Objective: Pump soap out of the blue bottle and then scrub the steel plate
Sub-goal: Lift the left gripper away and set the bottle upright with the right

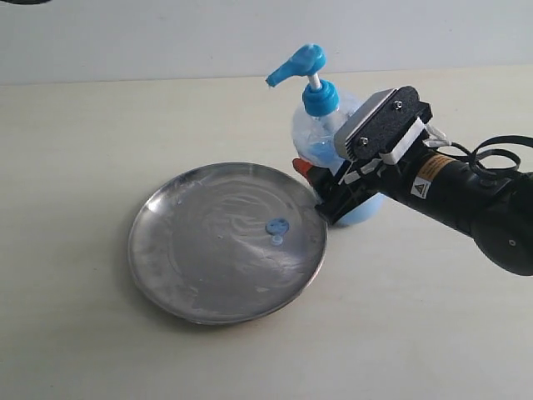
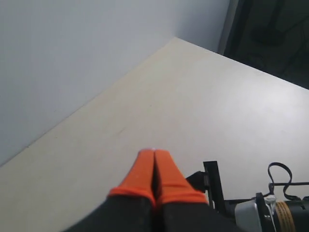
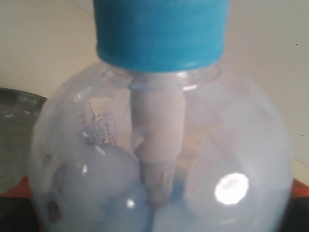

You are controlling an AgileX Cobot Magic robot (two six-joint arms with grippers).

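Note:
The blue bottle (image 1: pixel 321 133) leans left just behind the right rim of the steel plate (image 1: pixel 166 275), its bright blue pump head (image 1: pixel 298 65) pointing out over the plate. My right gripper (image 1: pixel 331 187) is shut on the bottle's round body, one orange fingertip (image 1: pixel 301 167) showing at its left side. In the right wrist view the bottle (image 3: pixel 159 159) and its blue collar (image 3: pixel 159 34) fill the frame, with orange fingers (image 3: pixel 12 187) at its flanks. Small blobs of soap (image 1: pixel 277 226) lie right of the plate's middle, and thin pale smears streak the steel. My left gripper (image 2: pixel 154 157) is shut on nothing, over bare table.
The beige table (image 1: pixel 75 125) runs back to a white wall (image 1: pixel 125 33). In the left wrist view, the table's far edge (image 2: pixel 227 55) meets a dark area, and black hardware with a cable (image 2: pixel 277 174) sits beside the gripper.

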